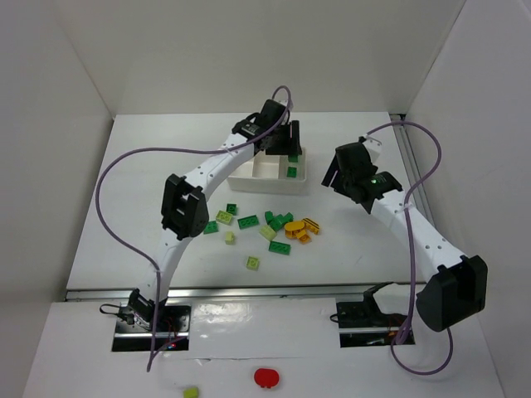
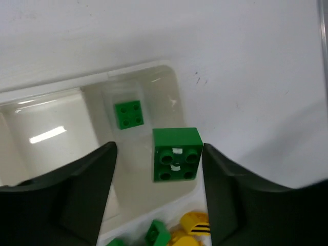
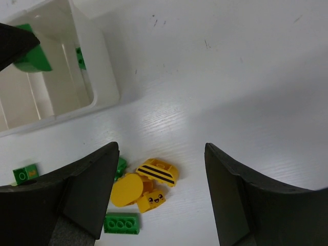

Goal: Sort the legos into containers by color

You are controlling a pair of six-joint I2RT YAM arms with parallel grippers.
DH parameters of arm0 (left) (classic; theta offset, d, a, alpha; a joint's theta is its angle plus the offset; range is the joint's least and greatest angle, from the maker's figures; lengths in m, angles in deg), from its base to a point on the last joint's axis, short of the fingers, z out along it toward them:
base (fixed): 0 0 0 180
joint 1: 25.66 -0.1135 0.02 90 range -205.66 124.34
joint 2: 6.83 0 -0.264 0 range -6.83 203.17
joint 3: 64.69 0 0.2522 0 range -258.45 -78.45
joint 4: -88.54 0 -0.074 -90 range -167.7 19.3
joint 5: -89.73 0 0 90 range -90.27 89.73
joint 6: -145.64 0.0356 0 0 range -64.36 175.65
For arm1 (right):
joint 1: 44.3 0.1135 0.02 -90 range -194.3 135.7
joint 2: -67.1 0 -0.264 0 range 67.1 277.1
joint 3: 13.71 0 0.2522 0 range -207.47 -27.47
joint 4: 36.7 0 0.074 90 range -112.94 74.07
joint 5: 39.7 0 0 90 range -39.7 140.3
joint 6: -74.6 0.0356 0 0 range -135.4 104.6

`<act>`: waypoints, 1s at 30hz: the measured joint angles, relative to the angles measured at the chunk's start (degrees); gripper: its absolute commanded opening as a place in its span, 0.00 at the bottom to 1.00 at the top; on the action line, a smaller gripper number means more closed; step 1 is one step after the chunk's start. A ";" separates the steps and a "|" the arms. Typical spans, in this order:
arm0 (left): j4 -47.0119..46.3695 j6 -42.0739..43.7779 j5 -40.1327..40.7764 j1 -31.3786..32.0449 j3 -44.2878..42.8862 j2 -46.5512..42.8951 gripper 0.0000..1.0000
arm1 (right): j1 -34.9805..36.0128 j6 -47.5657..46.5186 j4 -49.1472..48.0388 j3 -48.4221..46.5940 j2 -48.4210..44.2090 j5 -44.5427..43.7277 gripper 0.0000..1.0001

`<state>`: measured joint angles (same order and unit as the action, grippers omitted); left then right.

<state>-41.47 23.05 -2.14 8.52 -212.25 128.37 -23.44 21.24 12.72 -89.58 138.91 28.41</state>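
the left gripper (image 2: 159,151) is hovering with jaws apart, a dark green brick (image 2: 177,154) loose between them over the right-end compartment (image 2: 164,100) of the tray (image 2: 46,92), needing a centred drop

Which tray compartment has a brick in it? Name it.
The right-end compartment: a green brick lies on its floor, while the middle one beside it is bare.

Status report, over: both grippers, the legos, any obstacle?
Left gripper open above tray, right compartment; dark green lego between open jaws, another inside. Right gripper open, empty, above yellow legos. Table pile unsorted. Nothing blocking.
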 measured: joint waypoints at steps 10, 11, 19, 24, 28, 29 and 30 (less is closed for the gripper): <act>-2.10 1.14 -4.39 0.00 3.30 -1.42 0.83 | -0.79 0.39 0.94 -0.02 0.07 -0.02 0.76; -1.79 1.22 -4.04 0.00 6.21 -3.45 0.81 | -0.79 0.28 0.90 -0.02 0.13 0.42 0.76; -1.51 0.76 5.35 0.04 41.05 -36.30 0.74 | -0.35 -1.73 -2.32 2.27 1.84 5.92 0.76; 0.44 -3.80 11.65 -0.98 60.26 -52.72 0.85 | 0.28 -2.21 -4.50 2.56 5.77 7.85 0.76; 2.12 -7.89 12.94 -3.15 71.36 -52.57 1.00 | 0.68 -2.89 -5.60 2.51 7.80 8.83 0.76; 2.73 -8.48 13.33 -3.52 72.87 -51.69 1.00 | 0.74 -3.08 -5.75 2.51 8.04 8.98 0.76; 3.26 -9.14 13.73 -3.76 73.88 -50.86 1.00 | 0.76 -3.13 -5.84 2.51 8.17 9.11 0.76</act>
<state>-38.22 13.91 11.59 4.76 -138.37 77.51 -22.68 18.11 6.89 -87.07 147.08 37.52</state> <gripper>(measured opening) 0.998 0.761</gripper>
